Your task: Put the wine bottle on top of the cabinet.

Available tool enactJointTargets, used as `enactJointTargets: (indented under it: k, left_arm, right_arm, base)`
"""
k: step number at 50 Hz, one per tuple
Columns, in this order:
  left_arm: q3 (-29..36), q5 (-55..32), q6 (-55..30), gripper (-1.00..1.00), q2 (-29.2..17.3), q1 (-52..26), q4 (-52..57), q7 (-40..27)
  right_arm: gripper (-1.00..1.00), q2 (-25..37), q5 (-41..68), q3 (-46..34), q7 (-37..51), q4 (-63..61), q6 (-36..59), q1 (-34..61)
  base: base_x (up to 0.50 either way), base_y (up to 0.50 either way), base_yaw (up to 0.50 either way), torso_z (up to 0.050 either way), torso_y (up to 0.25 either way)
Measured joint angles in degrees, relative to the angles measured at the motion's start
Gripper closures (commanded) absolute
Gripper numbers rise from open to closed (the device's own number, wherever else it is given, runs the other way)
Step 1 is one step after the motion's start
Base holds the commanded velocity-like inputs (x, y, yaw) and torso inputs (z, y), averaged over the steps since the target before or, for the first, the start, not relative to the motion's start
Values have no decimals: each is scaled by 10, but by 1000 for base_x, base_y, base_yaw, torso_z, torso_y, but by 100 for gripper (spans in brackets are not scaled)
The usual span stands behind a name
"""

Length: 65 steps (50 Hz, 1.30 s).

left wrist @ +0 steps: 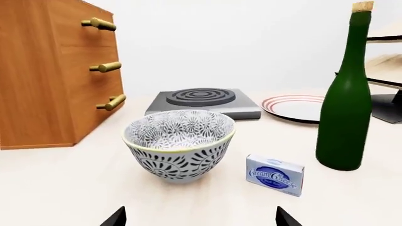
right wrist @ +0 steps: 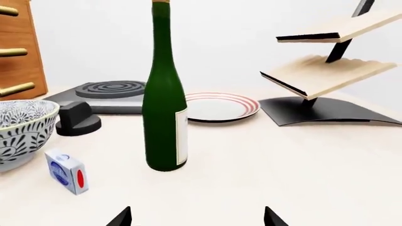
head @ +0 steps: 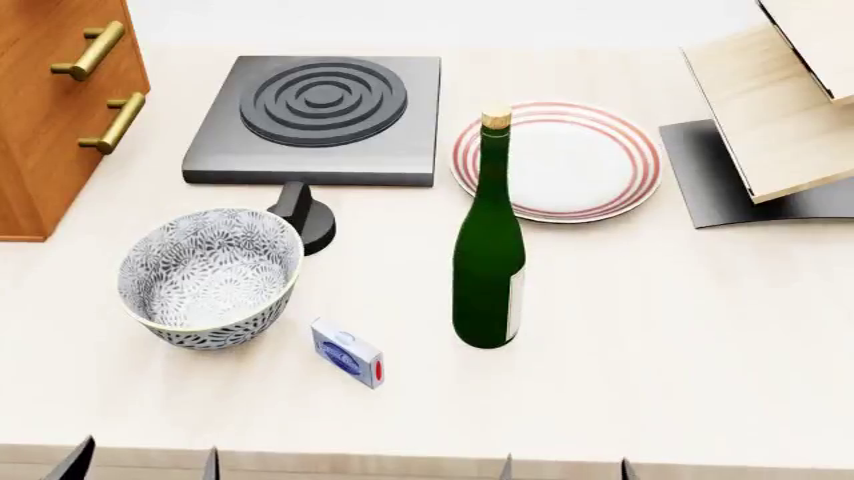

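The wine bottle [head: 489, 265] stands upright mid-table, dark green with a tan cork and a pale label. It also shows in the left wrist view [left wrist: 345, 108] and in the right wrist view [right wrist: 164, 103]. The orange-brown cabinet [head: 47, 120] with brass bar handles stands at the far left, also in the left wrist view [left wrist: 44, 75]. My left gripper [head: 144, 465] is open and empty at the table's near edge, in front of the bowl. My right gripper [head: 563, 468] is open and empty at the near edge, just right of the bottle and well short of it.
A patterned bowl [head: 210, 275] sits front left with a cream cheese box [head: 347, 352] beside it. A hotplate [head: 318, 118] with a black knob [head: 304, 212], a red-rimmed plate [head: 577, 160] and a pale slanted rack [head: 787, 110] stand behind.
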Motion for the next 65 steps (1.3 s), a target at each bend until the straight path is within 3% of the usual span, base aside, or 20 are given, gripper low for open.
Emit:
enactJointTargets:
  k: [17, 42, 65]
  left_arm:
    - [18, -7, -55, -100, -17, 10, 130, -10]
    - [31, -18, -229, -100, -44, -10, 427, -37]
    - [45, -25, -274, -100, -62, -25, 494, -61]
  right_arm:
    - [-100, 16, -3, -19, 21, -143, 67, -6]
    - [-100, 38, 30, -25, 46, -408, 225, 13]
    - [-100, 55, 29, -35, 62, -459, 265, 27]
  base:
    - [0, 0, 0, 0, 0]
    - [0, 0, 0, 0, 0]
    - [0, 0, 0, 0, 0]
